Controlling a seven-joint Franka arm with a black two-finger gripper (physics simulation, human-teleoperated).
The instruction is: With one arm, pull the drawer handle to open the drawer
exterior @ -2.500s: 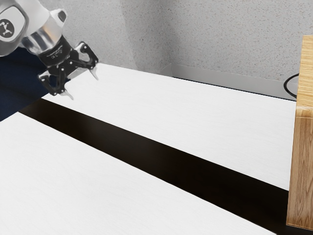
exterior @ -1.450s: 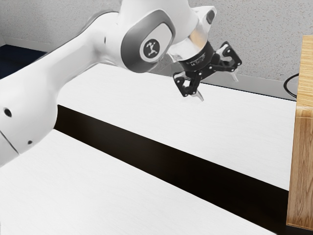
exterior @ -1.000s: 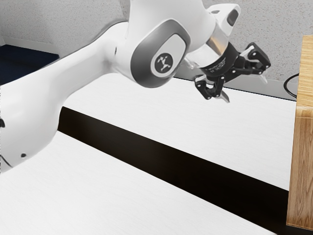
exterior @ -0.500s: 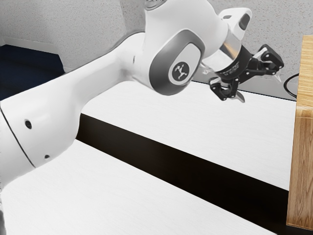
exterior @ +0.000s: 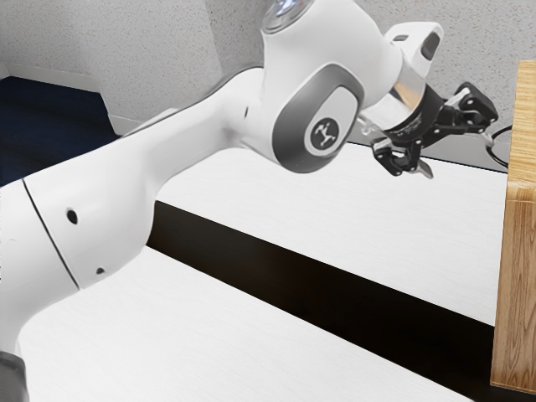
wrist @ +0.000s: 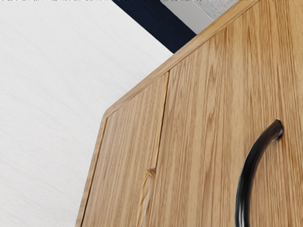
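A light wooden cabinet (exterior: 519,251) stands at the exterior view's right edge. A black curved drawer handle (exterior: 496,149) sticks out from its upper front. My gripper (exterior: 456,152) hangs in the air just left of that handle, open, with nothing between its fingers. It is close to the handle but apart from it. In the wrist view the wooden drawer front (wrist: 213,109) faces my hand, with the black handle (wrist: 251,175) arching off it. The seam between drawer front and side panel (wrist: 158,142) runs alongside.
The white table top (exterior: 352,209) is crossed by a wide black band (exterior: 318,285). A grey speckled wall (exterior: 126,42) stands behind, with dark blue floor (exterior: 42,126) beyond the table's far corner. My arm's white links (exterior: 209,167) span the table's left half.
My arm has swept from the exterior view's far left across the table to the right. The open gripper now sits just short of the cabinet's handle.
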